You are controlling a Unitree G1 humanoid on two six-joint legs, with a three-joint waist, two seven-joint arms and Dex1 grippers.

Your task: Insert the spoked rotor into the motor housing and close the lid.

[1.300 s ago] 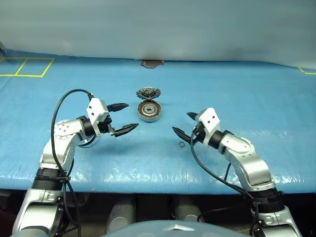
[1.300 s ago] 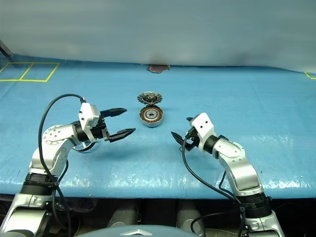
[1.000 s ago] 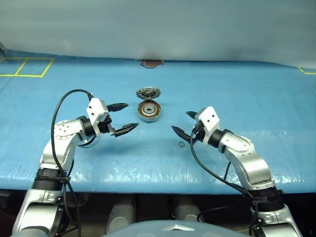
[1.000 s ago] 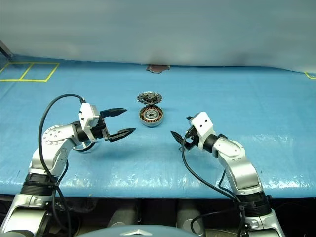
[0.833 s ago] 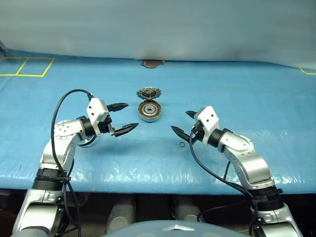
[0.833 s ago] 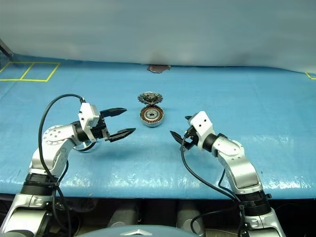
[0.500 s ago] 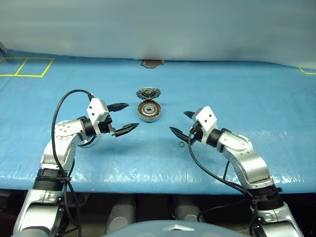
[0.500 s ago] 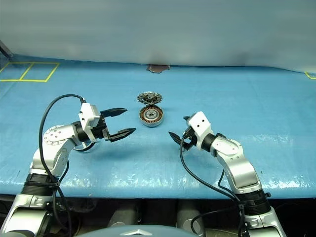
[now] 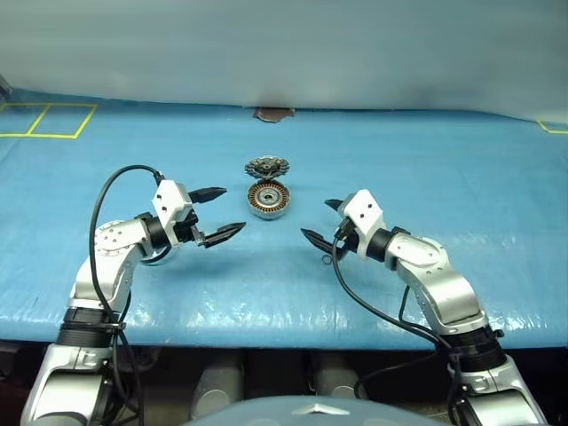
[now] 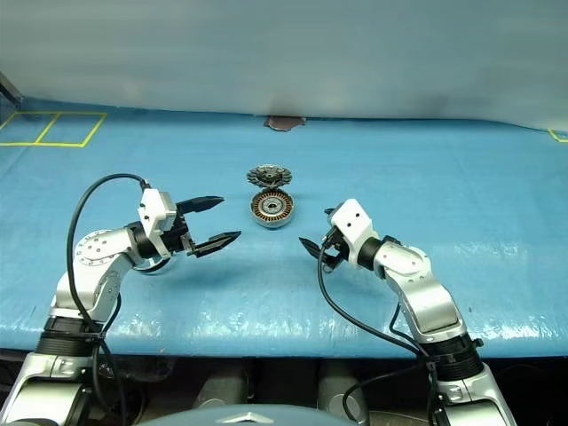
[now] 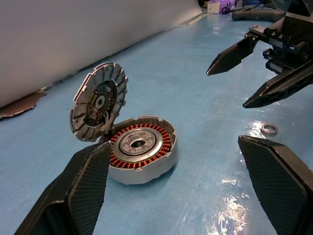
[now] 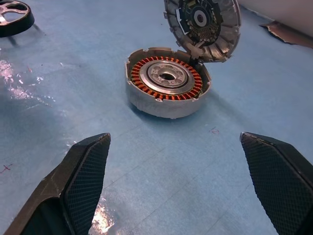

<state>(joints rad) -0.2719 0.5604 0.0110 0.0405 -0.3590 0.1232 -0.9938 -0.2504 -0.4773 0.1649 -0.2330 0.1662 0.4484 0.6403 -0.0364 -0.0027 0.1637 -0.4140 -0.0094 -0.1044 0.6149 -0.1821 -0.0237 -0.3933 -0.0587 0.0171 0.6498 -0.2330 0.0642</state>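
Both grippers unmoved, right gripper (image 9: 318,220) barely leftward.

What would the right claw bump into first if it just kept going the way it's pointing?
Probably the motor housing: it sits straight ahead between the open right claw's fingers, with bare blue mat before it. Depth is hard to judge.

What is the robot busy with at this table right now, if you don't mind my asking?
Nothing is being handled yet. The left gripper and the right gripper both hover over the blue table with jaws open and empty, pointing toward each other in front of the motor housing. The housing sits open, copper windings exposed, with the lid tilted up against its far edge. The spoked rotor lies off to the left side, and a tiny ring lies below the right gripper.
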